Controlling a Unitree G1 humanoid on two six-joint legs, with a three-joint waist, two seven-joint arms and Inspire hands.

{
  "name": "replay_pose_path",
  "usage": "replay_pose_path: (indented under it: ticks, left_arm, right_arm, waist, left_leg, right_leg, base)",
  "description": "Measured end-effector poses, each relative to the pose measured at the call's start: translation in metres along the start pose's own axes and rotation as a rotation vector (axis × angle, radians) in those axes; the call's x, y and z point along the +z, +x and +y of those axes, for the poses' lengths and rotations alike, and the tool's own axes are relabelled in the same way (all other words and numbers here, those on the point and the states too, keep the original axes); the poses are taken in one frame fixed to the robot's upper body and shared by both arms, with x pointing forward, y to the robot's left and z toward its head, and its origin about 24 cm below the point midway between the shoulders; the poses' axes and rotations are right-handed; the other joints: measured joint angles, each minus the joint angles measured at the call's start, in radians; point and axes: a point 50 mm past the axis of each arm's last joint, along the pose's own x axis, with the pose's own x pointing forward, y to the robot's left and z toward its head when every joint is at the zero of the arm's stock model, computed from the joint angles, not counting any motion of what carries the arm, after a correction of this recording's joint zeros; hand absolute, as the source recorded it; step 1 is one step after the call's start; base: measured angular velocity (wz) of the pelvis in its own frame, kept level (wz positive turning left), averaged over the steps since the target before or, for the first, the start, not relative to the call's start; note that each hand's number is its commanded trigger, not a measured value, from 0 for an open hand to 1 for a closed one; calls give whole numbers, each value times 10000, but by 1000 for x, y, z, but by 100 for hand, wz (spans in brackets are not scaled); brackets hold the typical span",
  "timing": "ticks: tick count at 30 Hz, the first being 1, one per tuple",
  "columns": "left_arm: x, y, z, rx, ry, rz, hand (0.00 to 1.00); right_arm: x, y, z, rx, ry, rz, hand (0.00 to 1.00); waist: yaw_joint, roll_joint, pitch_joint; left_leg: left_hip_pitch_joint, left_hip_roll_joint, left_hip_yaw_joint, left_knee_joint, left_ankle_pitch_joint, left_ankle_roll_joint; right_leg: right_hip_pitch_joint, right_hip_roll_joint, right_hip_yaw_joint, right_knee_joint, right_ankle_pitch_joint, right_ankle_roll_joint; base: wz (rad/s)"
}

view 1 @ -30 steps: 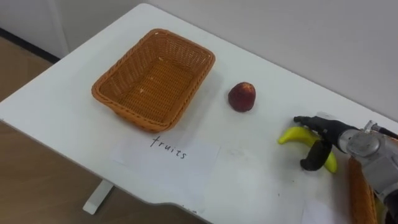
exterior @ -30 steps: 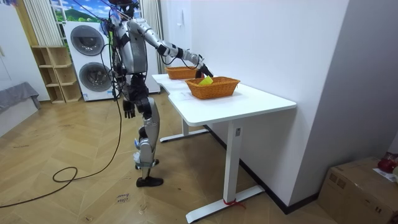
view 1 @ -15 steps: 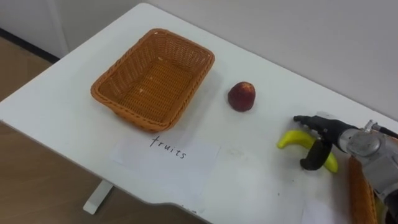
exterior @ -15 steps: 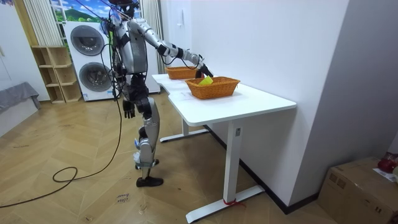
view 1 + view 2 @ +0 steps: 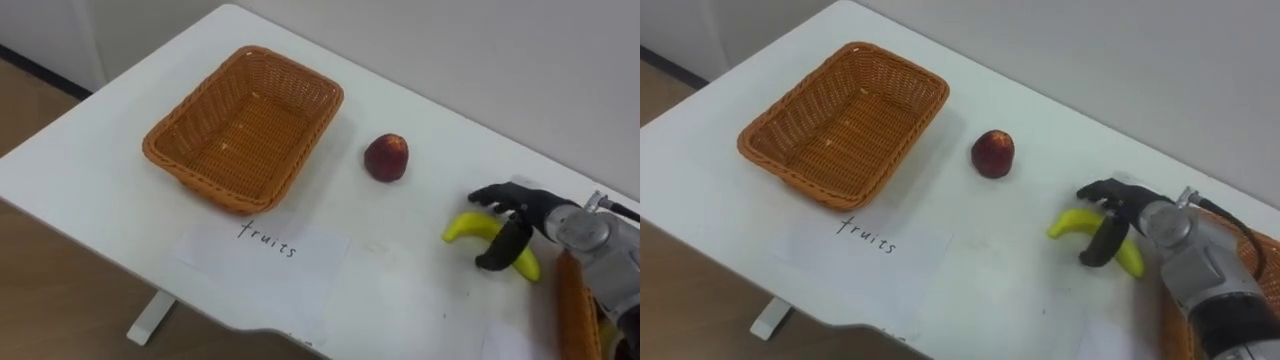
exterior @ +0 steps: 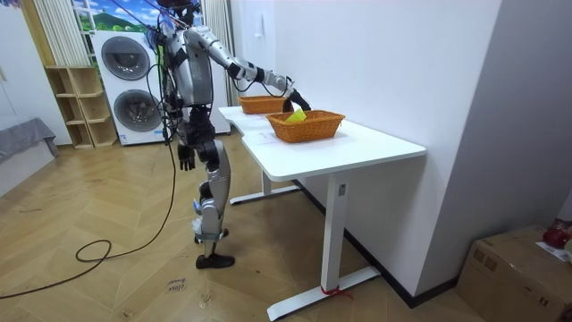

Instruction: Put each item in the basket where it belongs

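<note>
A yellow banana (image 5: 478,231) lies on the white table (image 5: 420,290) at the right. My right hand (image 5: 519,213) is over it, fingers arched above its far side and thumb down against its near side, still wide and not closed round it. A red apple (image 5: 386,158) sits alone mid-table. At the left stands the brown wicker fruit basket (image 5: 176,122), with nothing in it. A second wicker basket (image 5: 1249,243) is at the right edge, behind my forearm; in the room view it (image 6: 307,126) holds something yellow. My left hand (image 6: 186,159) hangs relaxed by my thigh.
A paper label (image 5: 265,250) lies in front of the fruit basket near the table's front edge (image 5: 200,300). A white wall runs behind the table. In the room view I stand at the table's long front side, with washing machines (image 6: 130,89) behind me.
The fingers of my right hand have curled down a little over the banana. The view has shifted slightly; banana, apple and baskets have not moved.
</note>
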Motion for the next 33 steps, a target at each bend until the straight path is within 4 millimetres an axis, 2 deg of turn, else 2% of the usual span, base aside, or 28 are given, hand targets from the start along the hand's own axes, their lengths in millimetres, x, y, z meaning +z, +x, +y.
replay_pose_path:
  ticks: [18, 25, 27, 29, 33]
  left_arm:
    - [8, 1, 3, 107, -34, -253, 0]
    - [7, 1, 3, 115, -55, -287, 0]
    - [7, 1, 2, 116, -61, -289, 0]
    - [7, 1, 2, 116, -67, -289, 0]
    - [6, 1, 3, 185, -298, -242, 0]
  right_arm:
    - [10, -1, 7, 295, -564, -437, 100]
    - [26, -9, 7, 306, -993, -1225, 100]
    - [34, -13, 7, 368, -1094, -1583, 100]
    - [45, -18, 4, 233, -1144, -2106, 100]
    - [57, -25, -3, -134, -1218, -2765, 100]
  waist:
    - [-19, 16, 12]
    - [-296, 85, 36]
    - [-407, 92, -19]
    - [-571, 200, -56]
    - [-619, 276, -79]
  left_leg:
    - [185, 10, 136, -130, -1, -1]
    - [196, 6, 163, -163, 0, 1]
    - [207, 7, 167, -132, 1, 3]
    - [216, 11, 202, -55, 2, 4]
    - [297, 48, 354, -108, 1, 4]
  right_leg:
    - [93, 20, 150, -151, 0, 0]
    - [92, 18, 285, -152, 0, 0]
    - [88, 15, 284, -152, 0, 0]
    - [87, 13, 310, -152, 0, 0]
    - [71, 29, 497, -147, 0, 0]
  base:
    - [-2]
    - [0]
    - [0]
    - [-2]
    - [-13]
